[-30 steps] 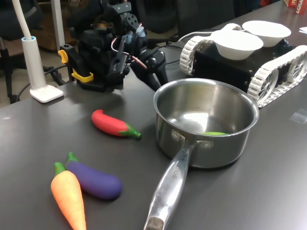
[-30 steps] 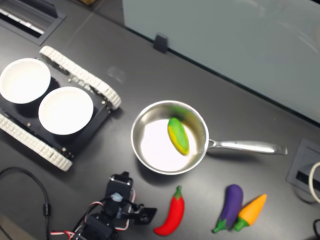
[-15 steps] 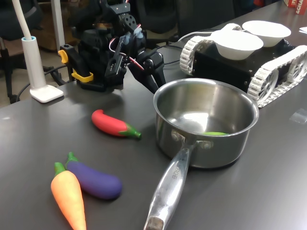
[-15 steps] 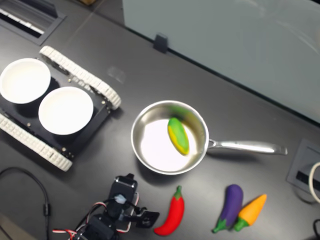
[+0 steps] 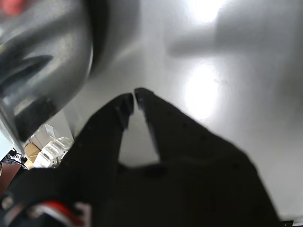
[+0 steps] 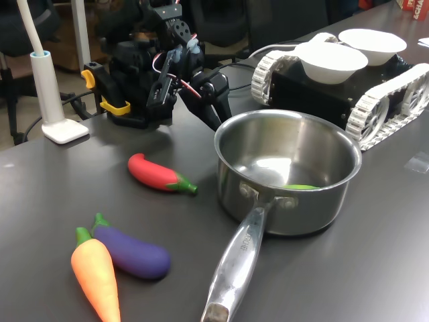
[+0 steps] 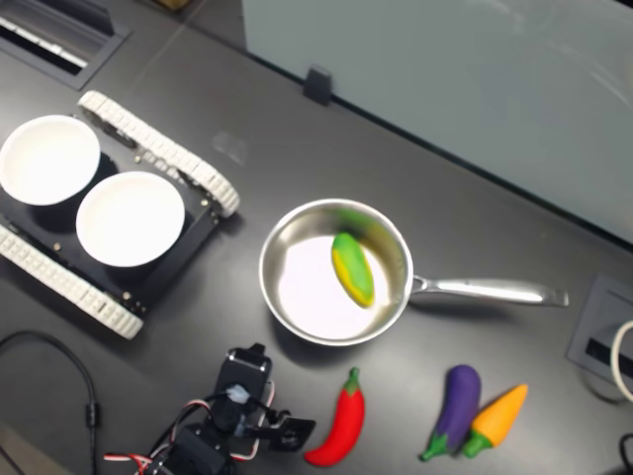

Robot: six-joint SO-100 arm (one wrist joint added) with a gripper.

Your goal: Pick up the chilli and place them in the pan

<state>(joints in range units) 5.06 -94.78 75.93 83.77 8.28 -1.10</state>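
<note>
Wrist view: the gripper [image 5: 135, 97] shows two black fingers whose tips nearly meet, only a sliver of gap between them and nothing held. Below them lies bare grey table [image 5: 227, 71], and the shiny curved wall of the pan [image 5: 42, 61] looms close beside the fingers.

First exterior view: the gripper [image 6: 216, 121] hangs just past the far left rim of the pan [image 6: 288, 171], tips pointing down, not touching it as far as can be seen. The chilli [image 6: 159, 174] lies on the table [image 6: 53, 194] to the pan's left, green stem toward the pan, well clear of the gripper. Nearer, at the first exterior view's left, the purple eggplant [image 6: 131, 250] and the orange carrot [image 6: 97, 272] lie side by side, touching. A green-yellow item [image 6: 299, 186] peeks from inside the pan.

Second exterior view: from above, the chilli [image 7: 339, 424] sits between the gripper [image 7: 297, 432] and the eggplant [image 7: 455, 408], just below the pan [image 7: 297, 297]. Two white bowls [image 7: 129, 218] ride a tracked vehicle [image 7: 163, 148] at the second exterior view's left.
</note>
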